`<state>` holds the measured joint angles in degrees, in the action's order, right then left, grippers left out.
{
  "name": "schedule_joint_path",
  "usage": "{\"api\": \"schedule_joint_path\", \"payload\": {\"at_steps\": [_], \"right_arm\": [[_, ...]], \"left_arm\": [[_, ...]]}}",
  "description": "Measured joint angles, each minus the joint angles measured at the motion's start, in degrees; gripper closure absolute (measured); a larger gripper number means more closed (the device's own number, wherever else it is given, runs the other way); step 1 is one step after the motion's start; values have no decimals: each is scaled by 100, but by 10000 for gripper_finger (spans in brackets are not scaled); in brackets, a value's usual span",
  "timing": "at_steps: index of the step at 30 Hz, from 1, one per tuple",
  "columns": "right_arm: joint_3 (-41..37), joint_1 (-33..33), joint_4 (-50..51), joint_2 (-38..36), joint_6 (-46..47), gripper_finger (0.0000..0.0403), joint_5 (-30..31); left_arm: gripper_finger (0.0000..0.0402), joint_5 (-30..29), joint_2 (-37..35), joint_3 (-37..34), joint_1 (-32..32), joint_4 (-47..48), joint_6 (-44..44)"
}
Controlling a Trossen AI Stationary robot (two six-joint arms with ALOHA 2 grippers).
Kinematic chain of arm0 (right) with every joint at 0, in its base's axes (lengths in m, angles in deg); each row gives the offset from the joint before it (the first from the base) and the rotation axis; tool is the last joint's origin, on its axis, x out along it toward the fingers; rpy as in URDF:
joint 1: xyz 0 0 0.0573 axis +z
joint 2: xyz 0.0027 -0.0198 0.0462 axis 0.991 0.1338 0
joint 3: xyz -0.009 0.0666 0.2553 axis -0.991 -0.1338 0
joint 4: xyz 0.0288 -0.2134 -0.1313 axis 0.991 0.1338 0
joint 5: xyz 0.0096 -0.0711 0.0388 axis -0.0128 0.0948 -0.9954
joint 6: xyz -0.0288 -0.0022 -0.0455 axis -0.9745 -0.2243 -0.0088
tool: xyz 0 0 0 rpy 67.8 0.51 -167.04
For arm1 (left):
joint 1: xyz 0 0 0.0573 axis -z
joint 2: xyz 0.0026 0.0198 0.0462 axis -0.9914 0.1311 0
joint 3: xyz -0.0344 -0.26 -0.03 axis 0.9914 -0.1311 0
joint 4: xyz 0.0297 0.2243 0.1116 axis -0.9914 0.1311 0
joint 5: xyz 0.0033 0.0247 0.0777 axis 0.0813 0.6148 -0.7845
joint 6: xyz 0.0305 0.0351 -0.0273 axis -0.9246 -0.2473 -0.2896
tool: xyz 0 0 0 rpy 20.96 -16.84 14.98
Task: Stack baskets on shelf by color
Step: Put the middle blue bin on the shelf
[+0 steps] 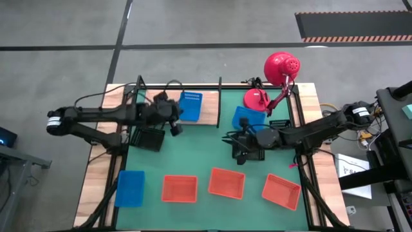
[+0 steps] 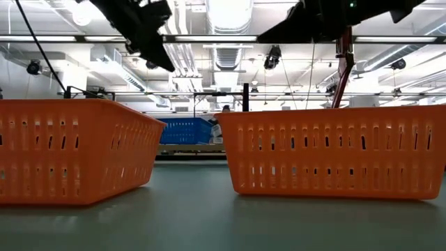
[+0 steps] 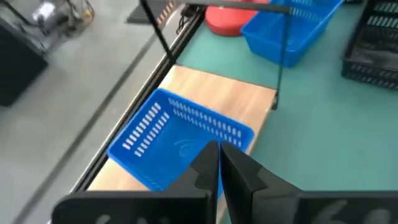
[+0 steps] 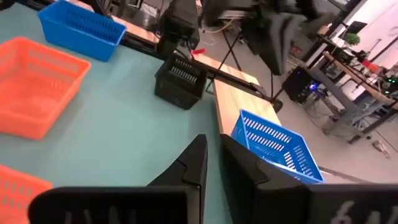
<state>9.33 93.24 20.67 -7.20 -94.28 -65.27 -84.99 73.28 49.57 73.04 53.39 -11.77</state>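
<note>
Because the green mat (image 1: 193,161) is the biggest surface, start there: three orange baskets (image 1: 226,182) and one blue basket (image 1: 129,188) lie along its near edge, a black basket (image 1: 149,138) sits near the left arm, and another blue one (image 1: 248,118) lies by the red lamp (image 1: 277,77). On the wooden shelf (image 1: 168,96) rests a blue basket (image 3: 177,140). These mesh trays look light, stiff and thin-walled, so a rim pinch should serve. The left gripper (image 3: 219,163) hangs above it, fingers nearly together, empty. The right gripper (image 4: 211,158) hovers mid-mat, narrow, empty.
</note>
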Motion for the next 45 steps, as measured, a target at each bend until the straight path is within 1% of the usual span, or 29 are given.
{"api": "schedule_joint_path", "payload": {"at_steps": [4, 7, 10, 14, 15, 18, 22, 30, 37, 39, 43, 45], "right_arm": [[-1, 69, 122, -59, 0, 371, 0], [1, 81, 195, -80, -4, 371, 3], [1, 81, 270, -108, -8, 371, 5], [1, 81, 298, -131, -55, 371, 6], [3, 81, 321, -138, -55, 371, 7], [3, 79, 401, -153, -52, 371, 7], [3, 79, 417, -167, 1, 371, 9], [3, 79, 418, -168, 7, 371, 9], [5, 79, 554, -168, 105, 371, 11], [5, 79, 560, -168, 155, 371, 11], [8, 79, 560, -168, 163, 371, 11], [8, 79, 560, -168, 164, 371, 11]], "left_arm": [[402, 733, 442, 136, -775, -23, 7], [402, 1030, 956, 222, -1244, -43, 30], [402, 1048, 1571, 386, -1496, -65, 46], [402, 1039, 2290, 711, -1577, -65, 43], [402, 975, 2434, 793, -1575, -39, 41], [402, 535, 2757, 1000, -1573, 250, 40], [402, 7, 2907, 1145, -1582, 631, 41], [402, -654, 2867, 1144, -1677, 1163, -5], [402, -1387, 2801, 1138, -1932, 2293, 45], [402, -1516, 2795, 1131, -2012, 2494, 43], [402, -1567, 2795, 1127, -2154, 2893, -123], [402, -1748, 2795, 1125, -2195, 3096, -217]]}}
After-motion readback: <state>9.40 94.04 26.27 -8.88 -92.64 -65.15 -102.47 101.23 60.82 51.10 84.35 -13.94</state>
